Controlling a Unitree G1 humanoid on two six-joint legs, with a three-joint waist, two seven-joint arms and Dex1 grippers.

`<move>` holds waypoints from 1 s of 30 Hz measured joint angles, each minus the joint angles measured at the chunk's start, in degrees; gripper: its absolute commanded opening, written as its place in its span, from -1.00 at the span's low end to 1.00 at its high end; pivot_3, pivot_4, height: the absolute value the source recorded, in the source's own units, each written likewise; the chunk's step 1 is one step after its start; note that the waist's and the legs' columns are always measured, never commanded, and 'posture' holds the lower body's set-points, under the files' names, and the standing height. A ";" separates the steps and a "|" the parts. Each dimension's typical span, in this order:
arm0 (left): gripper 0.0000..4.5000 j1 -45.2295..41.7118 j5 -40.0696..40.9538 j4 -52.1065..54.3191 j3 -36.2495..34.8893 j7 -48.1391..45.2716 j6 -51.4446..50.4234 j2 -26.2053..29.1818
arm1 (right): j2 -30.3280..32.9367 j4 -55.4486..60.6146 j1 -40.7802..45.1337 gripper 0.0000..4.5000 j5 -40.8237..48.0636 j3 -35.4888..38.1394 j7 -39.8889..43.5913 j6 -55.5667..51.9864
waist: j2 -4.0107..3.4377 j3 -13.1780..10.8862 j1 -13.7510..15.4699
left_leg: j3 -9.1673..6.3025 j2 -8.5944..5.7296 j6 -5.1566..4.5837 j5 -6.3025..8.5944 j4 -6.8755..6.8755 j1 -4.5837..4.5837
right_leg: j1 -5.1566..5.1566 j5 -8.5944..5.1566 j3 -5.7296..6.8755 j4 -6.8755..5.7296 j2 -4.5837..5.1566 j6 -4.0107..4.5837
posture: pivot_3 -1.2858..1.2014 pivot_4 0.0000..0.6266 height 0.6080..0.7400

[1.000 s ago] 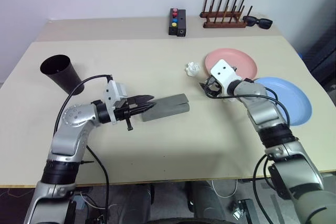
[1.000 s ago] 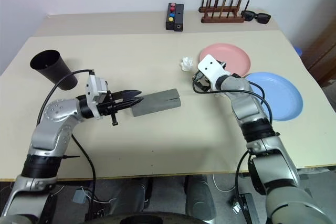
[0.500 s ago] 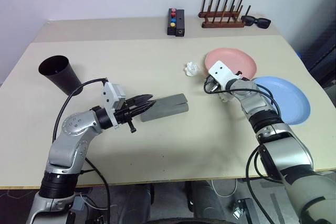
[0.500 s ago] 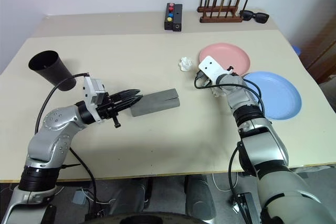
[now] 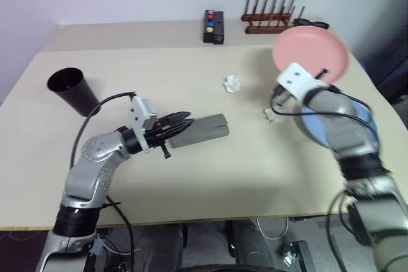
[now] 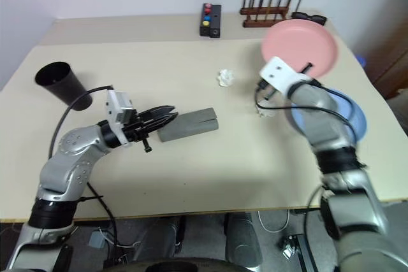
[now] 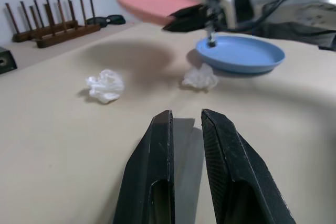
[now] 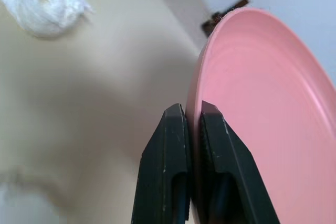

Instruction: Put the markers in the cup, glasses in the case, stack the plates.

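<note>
R gripper (image 8: 191, 129) pinched on rim of pink plate (image 5: 310, 50): rim edge sits betw the two fingers, rest of plate fans out past the tips, lifted off table (image 5: 191, 68). Blue plate (image 7: 240, 54) lies flat below that gripper, apart from fingers.

L gripper (image 7: 186, 129): fingers narrow, thin gap, nothing betw them. Grey case (image 5: 197, 130) lies shut just ahead of the tips, touching or nearly so, can't tell which. Black cup (image 5: 72, 89) well behind L gripper, upright.

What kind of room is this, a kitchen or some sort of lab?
Probably a lab or test room, not a kitchen: a bare table against a plain wall, holding staged props such as a wooden rack, a button box and crumpled paper.
</note>
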State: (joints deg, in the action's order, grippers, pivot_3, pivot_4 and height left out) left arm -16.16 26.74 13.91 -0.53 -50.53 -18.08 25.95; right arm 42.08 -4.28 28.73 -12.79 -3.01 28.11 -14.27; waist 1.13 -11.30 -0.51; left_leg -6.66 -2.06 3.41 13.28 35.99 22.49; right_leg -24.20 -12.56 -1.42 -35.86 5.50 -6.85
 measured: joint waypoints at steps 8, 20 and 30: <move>-0.64 -2.31 0.30 -1.81 2.10 -3.10 -0.09 -1.53 | 6.18 17.81 -25.72 -0.98 5.10 12.98 8.10 -7.32 | -0.05 0.02 -0.63 | 0.14 0.04 -0.05 0.03 0.11 -0.10 | 0.22 -0.08 -0.03 0.31 0.02 0.17 | 0.03 -0.52 0.98; -0.64 -2.96 0.31 -2.74 1.98 -3.56 -0.46 -2.39 | 7.66 20.50 -27.84 0.33 7.42 15.33 10.63 -8.63 | -0.07 0.03 -0.17 | 0.13 0.03 -0.06 0.04 0.11 -0.07 | 0.31 -0.07 -0.02 0.47 0.03 0.18 | 0.03 -0.52 0.98; -0.64 -1.42 0.26 -2.22 -0.07 -0.14 -0.51 -1.37 | -2.96 14.90 -7.29 0.74 13.76 7.68 11.84 -6.18 | -0.02 0.01 -0.67 | 0.08 0.08 -0.07 0.04 0.05 -0.13 | 0.34 0.02 0.03 0.50 -0.02 0.31 | 0.03 -0.52 0.98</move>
State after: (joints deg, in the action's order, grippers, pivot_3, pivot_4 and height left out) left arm -17.58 27.00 11.69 -0.60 -50.68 -18.60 24.58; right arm 39.11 10.62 21.45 0.97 4.67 39.95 -20.45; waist 1.11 -11.29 -1.19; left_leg -6.58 -1.98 3.34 13.32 36.04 22.36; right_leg -23.86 -12.54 -1.40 -35.36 5.48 -6.54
